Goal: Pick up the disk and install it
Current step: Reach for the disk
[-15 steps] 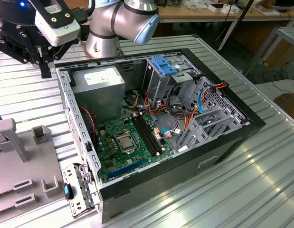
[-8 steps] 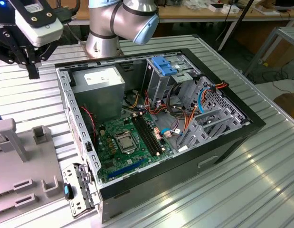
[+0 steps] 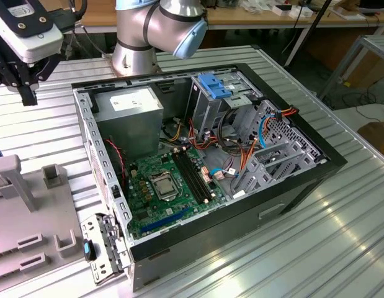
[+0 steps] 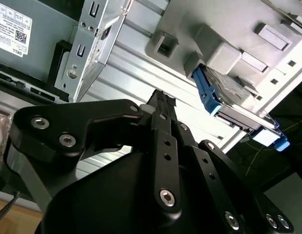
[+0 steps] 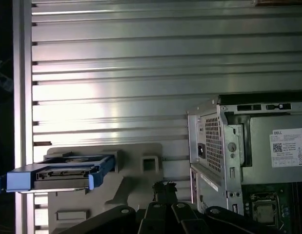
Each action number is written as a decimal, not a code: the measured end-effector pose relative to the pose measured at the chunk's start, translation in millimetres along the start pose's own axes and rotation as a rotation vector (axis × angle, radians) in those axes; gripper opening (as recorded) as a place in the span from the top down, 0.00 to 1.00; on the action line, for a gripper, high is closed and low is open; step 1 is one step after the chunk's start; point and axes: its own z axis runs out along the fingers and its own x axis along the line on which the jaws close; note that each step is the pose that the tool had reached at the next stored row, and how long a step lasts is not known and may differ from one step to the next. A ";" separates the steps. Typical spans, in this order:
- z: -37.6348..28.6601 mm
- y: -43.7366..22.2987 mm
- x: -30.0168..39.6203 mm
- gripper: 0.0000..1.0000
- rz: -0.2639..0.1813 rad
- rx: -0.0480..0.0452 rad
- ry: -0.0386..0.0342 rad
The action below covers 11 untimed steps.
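Robot pincer (image 5: 164,187), closed and empty, hovers over the desk (image 5: 116,73) between the open computer case (image 5: 248,146) and the disk (image 5: 63,173), slotted in a grey holder (image 5: 126,195) near the case; a clean pick likely needs jaws squared to its blue frame.

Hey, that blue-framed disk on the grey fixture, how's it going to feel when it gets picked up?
Probably stiff: the disk is a flat drive in a moulded blue carrier, so it shouldn't flex. Likely heavy for its size, being a metal-cased drive. One end juts past the grey fixture, so a push there might tip it.
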 end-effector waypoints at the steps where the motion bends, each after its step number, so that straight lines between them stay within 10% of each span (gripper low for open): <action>1: 0.1 -0.1 2.8 0.89 -0.008 -0.0002 0.0002; 11: -0.9 -0.8 42.6 0.89 -0.022 -0.0006 0.0010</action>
